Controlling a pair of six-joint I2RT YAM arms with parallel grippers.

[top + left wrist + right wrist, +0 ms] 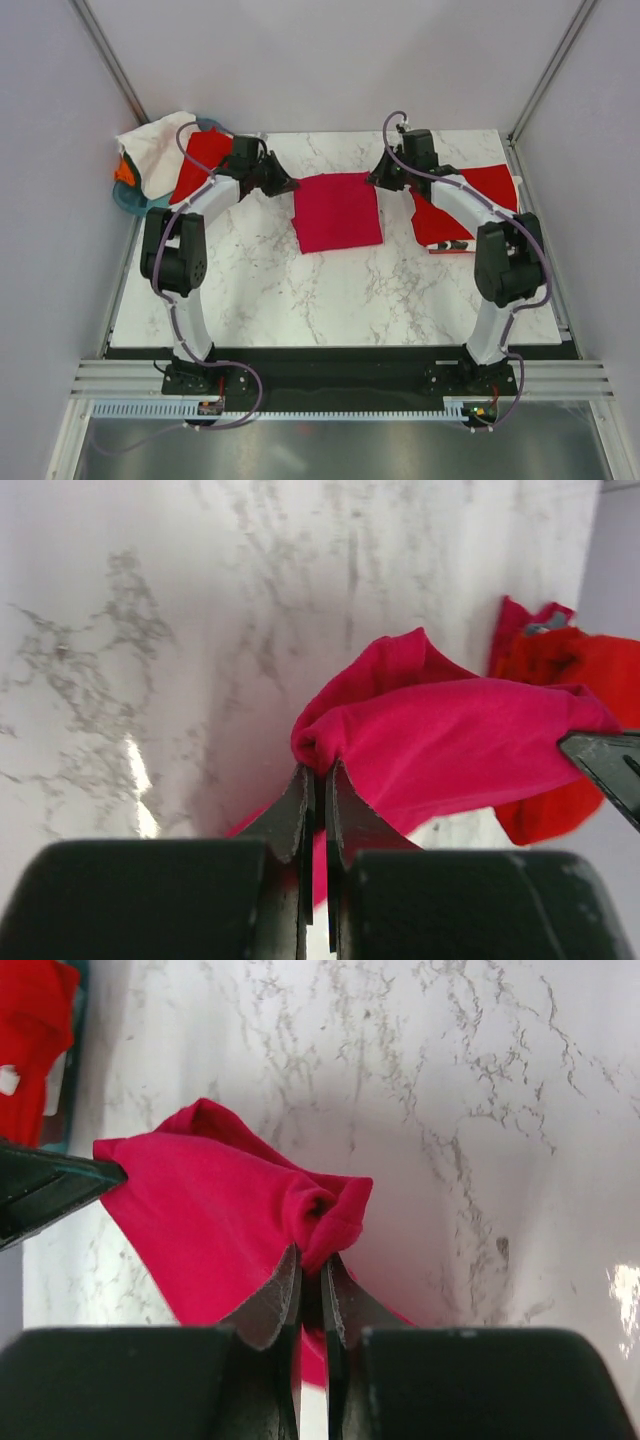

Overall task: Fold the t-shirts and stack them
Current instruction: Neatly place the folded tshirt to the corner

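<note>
White marble-veined table (340, 300), plain pale walls (330, 60), metal corner posts (106, 58), even light

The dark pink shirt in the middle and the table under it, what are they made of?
The dark pink shirt looks like soft matte cloth: it bunches into rounded folds where pinched. The table looks like white marble with grey veins, smooth and glossy, as light glints off it; it may only be a marble print.
</note>
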